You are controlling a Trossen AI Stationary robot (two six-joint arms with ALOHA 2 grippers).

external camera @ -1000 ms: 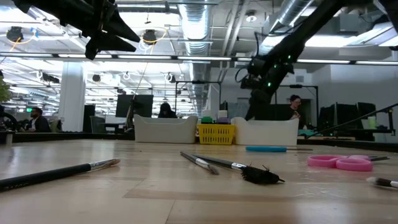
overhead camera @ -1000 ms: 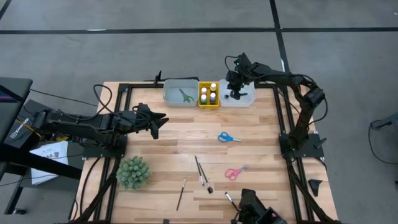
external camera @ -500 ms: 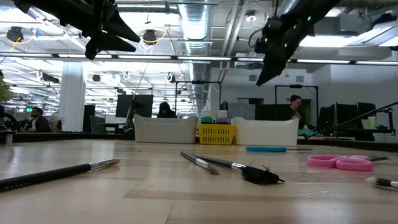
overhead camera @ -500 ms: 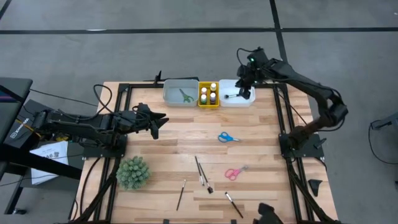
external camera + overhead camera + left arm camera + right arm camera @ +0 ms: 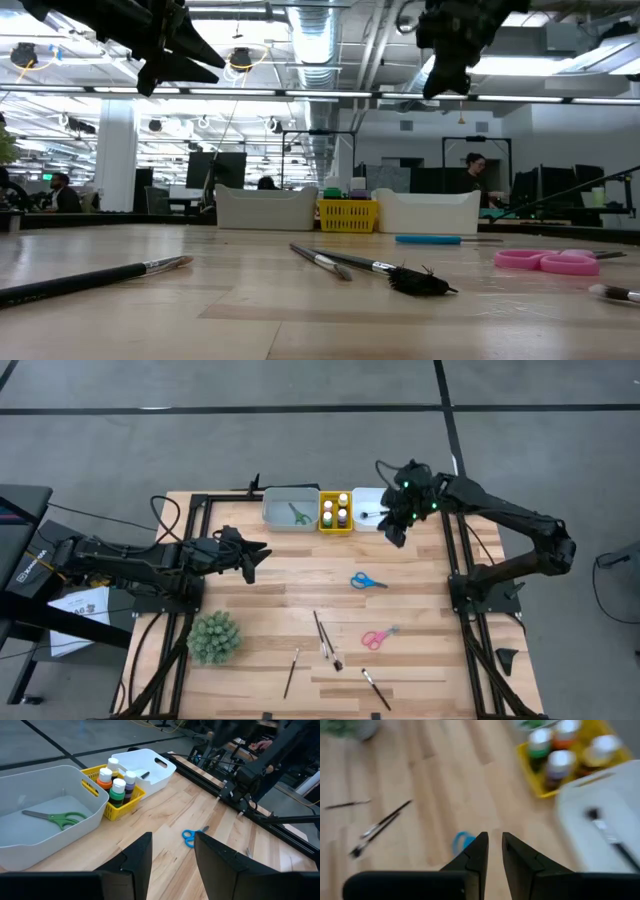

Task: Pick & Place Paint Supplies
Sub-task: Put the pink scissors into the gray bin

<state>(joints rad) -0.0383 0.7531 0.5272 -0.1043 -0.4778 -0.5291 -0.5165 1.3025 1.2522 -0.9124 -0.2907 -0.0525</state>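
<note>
R gripper (image 5: 392,532) raised, jaws near shut, empty; L gripper (image 5: 262,552) hovers, jaws apart.

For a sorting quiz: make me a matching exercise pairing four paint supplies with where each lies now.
Things:
1. green scissors
2. paint bottles
3. blue scissors
4. brush with the black tip

Places:
A. bare wooden table top
B. yellow basket
C. white tray
D. grey tray

Pairs: 1-D, 2-B, 3-A, 4-C
</note>
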